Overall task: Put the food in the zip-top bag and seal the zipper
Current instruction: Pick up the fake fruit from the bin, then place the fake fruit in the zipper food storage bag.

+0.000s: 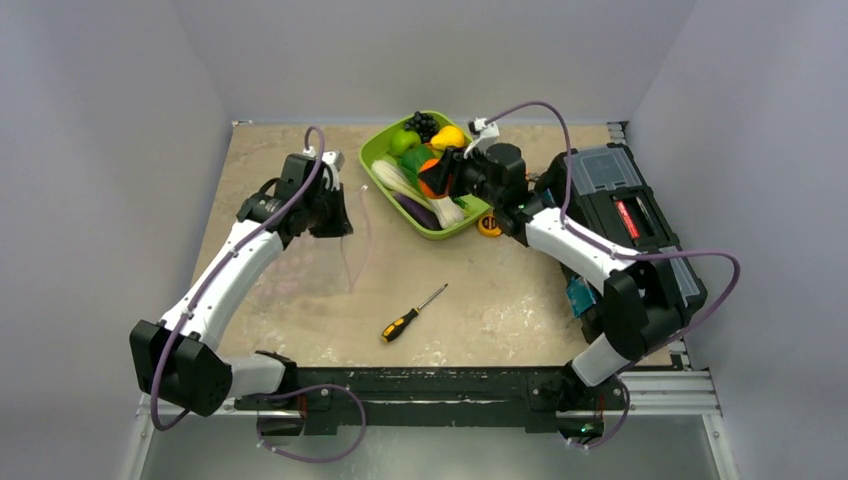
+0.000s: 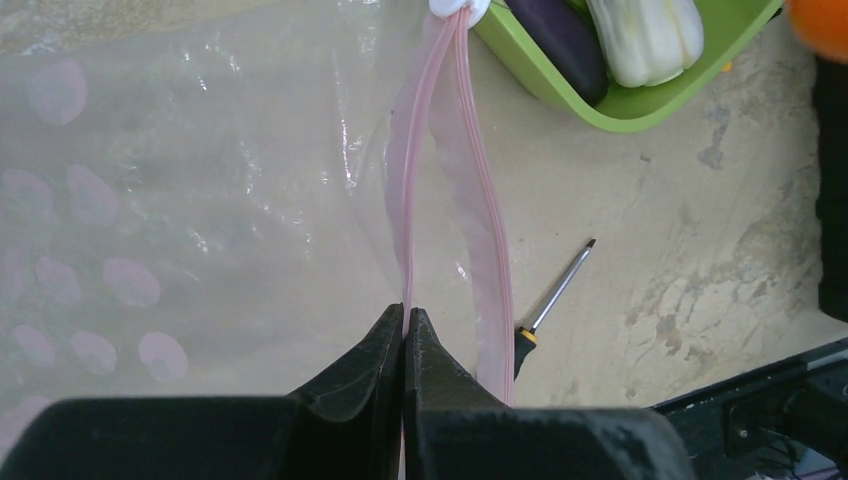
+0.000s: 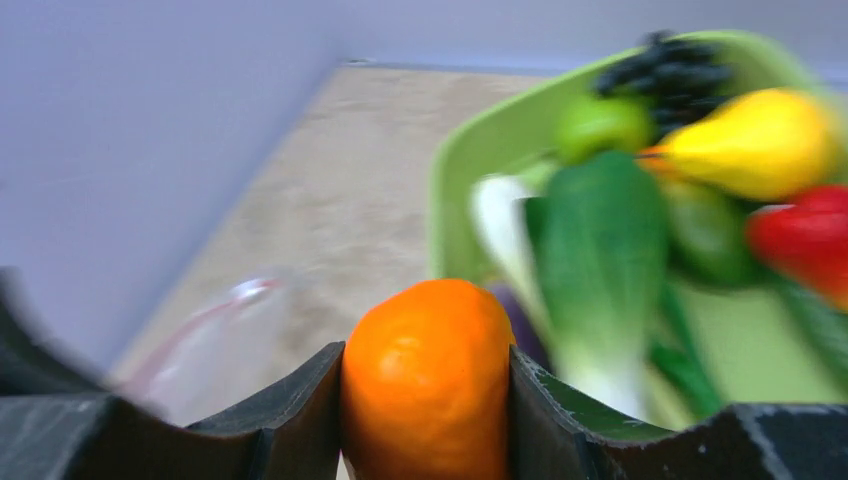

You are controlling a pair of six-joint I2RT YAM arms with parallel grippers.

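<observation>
Left gripper is pinched tight on one lip of the zipper, jaws together w/ the pink strip between them; the other lip bows off to the right, so the mouth gapes a bit; a white slider sits at the strip's far end, just beside the tray corner. The bag lies on the table left of the tray, clear & crinkly, faint pink spots showing on it. Right gripper is clamped on an orange, one finger each side, over the tray in the top view; can't tell if it's lifted clear; wrist view is blurred. Rest of the food is in the tray: grapes, yellow fruit, green apple, a red piece, leafy green-white veg, eggplant. Screwdriver lies on the table nr the front, apart from bag & tray; black toolbox at the right edge.
</observation>
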